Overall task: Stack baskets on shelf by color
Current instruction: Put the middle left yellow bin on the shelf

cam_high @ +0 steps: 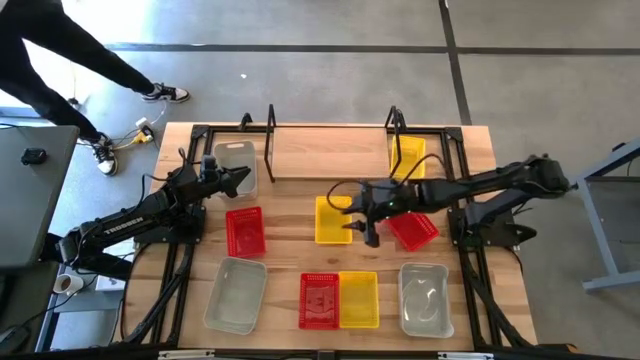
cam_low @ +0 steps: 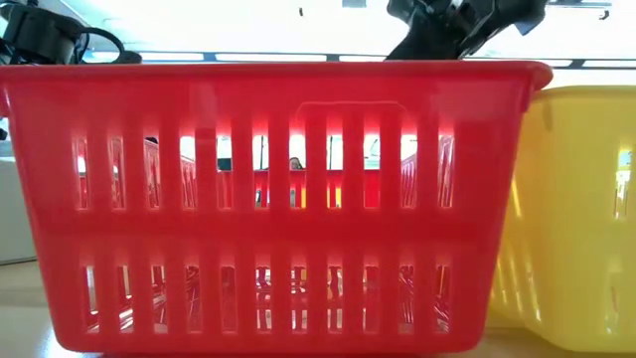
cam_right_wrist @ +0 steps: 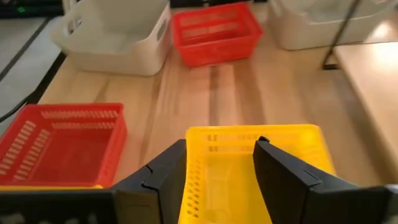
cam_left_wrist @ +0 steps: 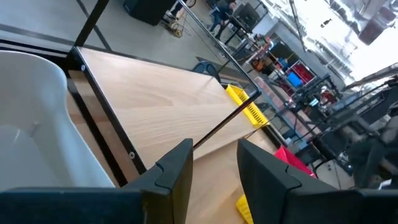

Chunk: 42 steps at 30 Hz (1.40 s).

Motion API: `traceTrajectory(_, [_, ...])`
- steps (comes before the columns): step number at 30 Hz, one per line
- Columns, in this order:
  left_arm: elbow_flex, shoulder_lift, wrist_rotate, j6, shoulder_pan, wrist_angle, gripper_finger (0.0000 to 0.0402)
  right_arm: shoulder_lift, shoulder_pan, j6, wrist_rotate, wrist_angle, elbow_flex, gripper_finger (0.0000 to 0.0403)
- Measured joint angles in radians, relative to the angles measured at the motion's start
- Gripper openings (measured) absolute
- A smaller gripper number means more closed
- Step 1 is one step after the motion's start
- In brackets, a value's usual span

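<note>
The high view looks straight down on the whole table [cam_high: 300,150], both arms entering from 9 and 3 o'clock. The low view sits at tabletop level, pressed close against a red basket [cam_low: 268,199] that nearly fills it, a yellow basket [cam_low: 586,209] at 3 o'clock. The left wrist view faces across the shelf [cam_left_wrist: 155,99] toward the room beyond. The right wrist view looks down at close range on a yellow basket [cam_right_wrist: 255,168] in mid-table. High and right wrist views share that basket [cam_high: 333,220] and its red neighbour [cam_right_wrist: 62,140].
</note>
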Motion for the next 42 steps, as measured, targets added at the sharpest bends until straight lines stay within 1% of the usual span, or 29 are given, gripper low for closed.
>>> traceTrajectory(2, [0.000, 0.000, 0.021, -0.014, 0.000, 0.019, 0.0117, 0.034, 0.014, 0.000, -0.014, 0.035, 0.000, 0.0166])
traceTrajectory(5, [0.000, 0.000, 0.082, -0.017, 0.000, 0.079, 0.0117, 0.076, 0.032, 0.009, -0.017, 0.066, 0.000, 0.0165])
traceTrajectory(9, [0.000, 0.000, 0.168, 0.002, 0.000, 0.170, 0.0117, 0.127, 0.052, 0.010, -0.018, 0.065, 0.000, 0.0165])
traceTrajectory(14, [0.001, 0.000, 0.228, -0.003, 0.000, 0.253, 0.0117, 0.187, 0.059, 0.011, -0.019, 0.068, 0.000, 0.0165])
traceTrajectory(21, [0.002, 0.000, 0.240, -0.038, 0.000, 0.346, 0.0117, 0.268, 0.059, 0.014, -0.036, 0.092, 0.000, 0.0165])
traceTrajectory(24, [0.012, 0.000, 0.240, -0.040, 0.000, 0.353, 0.0117, 0.295, 0.059, 0.028, -0.042, 0.096, 0.000, 0.0165])
traceTrajectory(31, [0.101, 0.000, 0.242, 0.008, 0.000, 0.331, 0.0117, 0.340, 0.057, 0.044, -0.035, 0.089, 0.000, 0.0165])
traceTrajectory(33, [0.132, 0.000, 0.242, 0.032, 0.000, 0.318, 0.0117, 0.345, 0.057, 0.067, -0.016, 0.082, 0.000, 0.0161])
traceTrajectory(35, [0.161, 0.000, 0.242, 0.055, 0.000, 0.288, 0.0117, 0.347, 0.057, 0.087, -0.009, 0.065, 0.000, 0.0149])
traceTrajectory(37, [0.192, 0.000, 0.242, 0.076, 0.000, 0.256, 0.0117, 0.347, 0.056, 0.098, -0.009, 0.063, 0.000, 0.0126])
traceTrajectory(39, [0.219, 0.000, 0.242, 0.099, 0.000, 0.222, 0.0117, 0.347, 0.057, 0.116, -0.011, 0.063, 0.000, 0.0092])
traceTrajectory(42, [0.254, 0.000, 0.242, 0.136, 0.000, 0.167, 0.0117, 0.346, 0.057, 0.150, -0.039, 0.063, 0.000, 0.0029])
